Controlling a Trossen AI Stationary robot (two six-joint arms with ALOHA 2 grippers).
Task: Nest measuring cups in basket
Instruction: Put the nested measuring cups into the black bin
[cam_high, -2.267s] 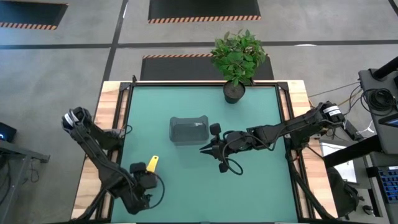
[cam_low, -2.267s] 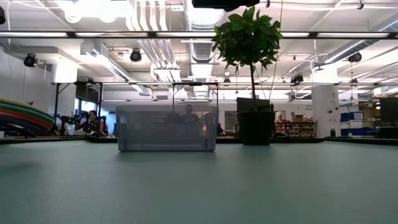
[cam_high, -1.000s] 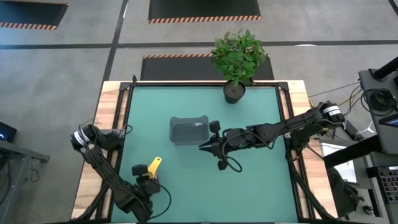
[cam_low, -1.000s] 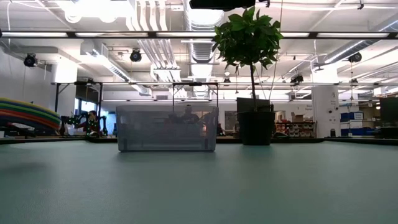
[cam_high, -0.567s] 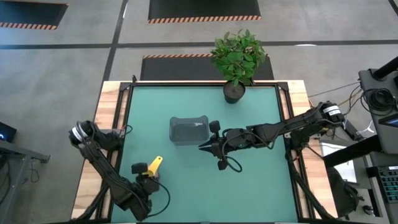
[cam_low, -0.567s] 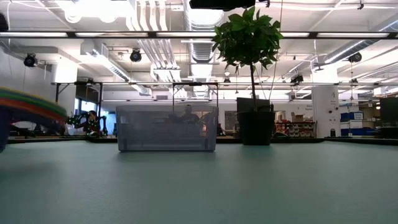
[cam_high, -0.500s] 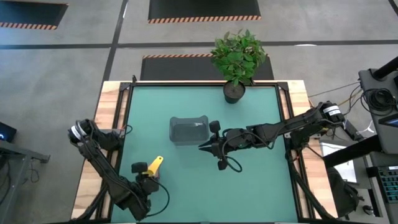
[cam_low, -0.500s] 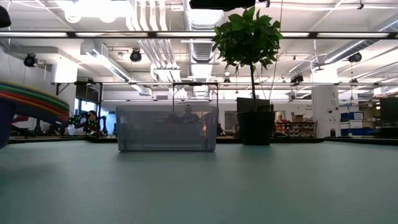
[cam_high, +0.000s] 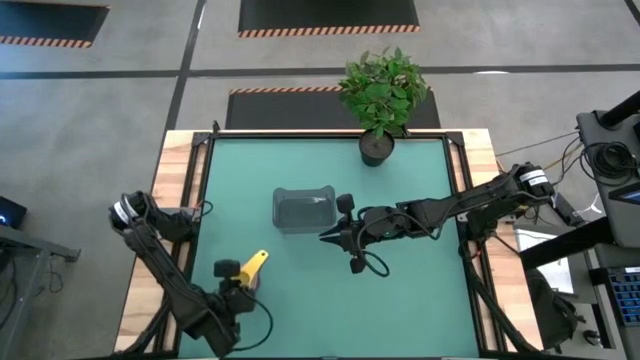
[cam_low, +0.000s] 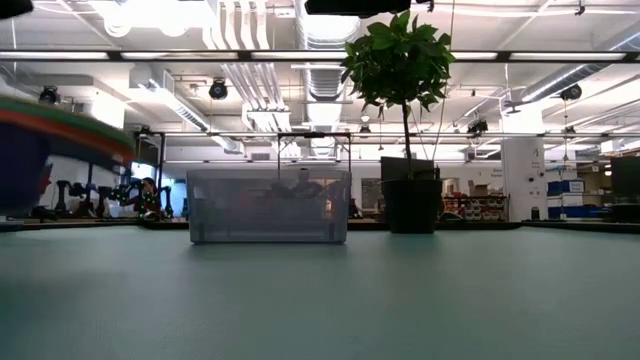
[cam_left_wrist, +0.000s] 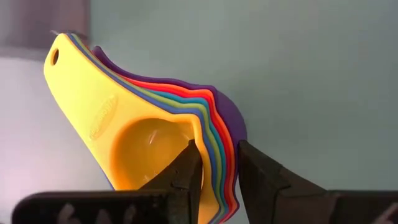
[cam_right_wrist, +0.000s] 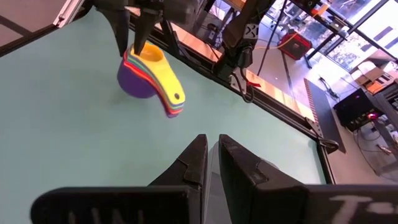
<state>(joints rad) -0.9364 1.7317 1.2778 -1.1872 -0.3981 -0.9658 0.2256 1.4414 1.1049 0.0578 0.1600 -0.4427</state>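
The measuring cups (cam_left_wrist: 155, 124) are nested in one stack, yellow on top and purple on the outside, with their handles fanned together. My left gripper (cam_left_wrist: 217, 168) is shut on the stack near the table's near left corner (cam_high: 240, 278). The stack also shows in the right wrist view (cam_right_wrist: 149, 74) and at the left edge of the low view (cam_low: 50, 140). The dark grey basket (cam_high: 303, 208) stands on the mat at mid table. My right gripper (cam_high: 327, 237) is shut and empty, just right of the basket. My left gripper pinches the stack's rim (cam_left_wrist: 214, 158) on the side away from the handles. One finger (cam_left_wrist: 186, 174) is inside the yellow bowl and the other (cam_left_wrist: 258, 180) is outside the purple wall. The fingers point down from above. The stack is lifted clear of the table, handles (cam_high: 254, 261) pointing away from the gripper.
A potted plant (cam_high: 380, 90) in a black pot (cam_high: 376, 148) stands at the table's far edge. Wooden borders (cam_high: 175, 200) frame the green mat. Open mat lies between the stack and the basket.
My left gripper has closed on the stack of cups and moved a little toward the table's far edge. The stack has risen off the mat.
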